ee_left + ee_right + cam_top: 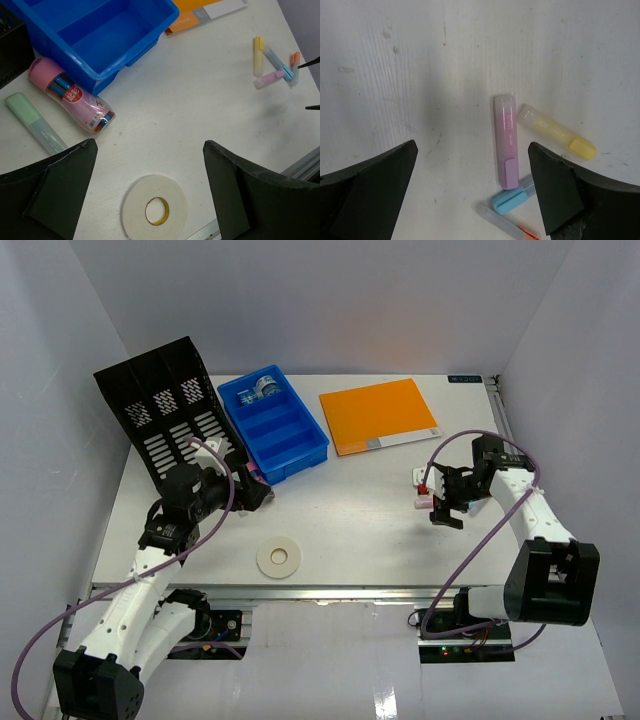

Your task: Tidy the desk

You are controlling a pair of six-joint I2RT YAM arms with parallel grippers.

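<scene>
The white desk [350,525] carries loose items. My left gripper [255,490] is open and empty, raised and pointing toward a white tape roll [154,206], which lies near the front rail [280,558]. A pink tube of pens [70,95] and a green highlighter [35,122] lie beside the blue tray [100,40]. My right gripper [445,505] is open and empty, just above a cluster of highlighters: pink [506,146], yellow [557,132], blue [512,199] and orange [512,225]. The pink one lies between my right fingers [375,175].
A black slotted file rack [165,405] leans at the back left. The blue compartment tray [272,425] holds small items in its far compartment. An orange folder [378,415] lies flat at the back centre. White walls close in three sides.
</scene>
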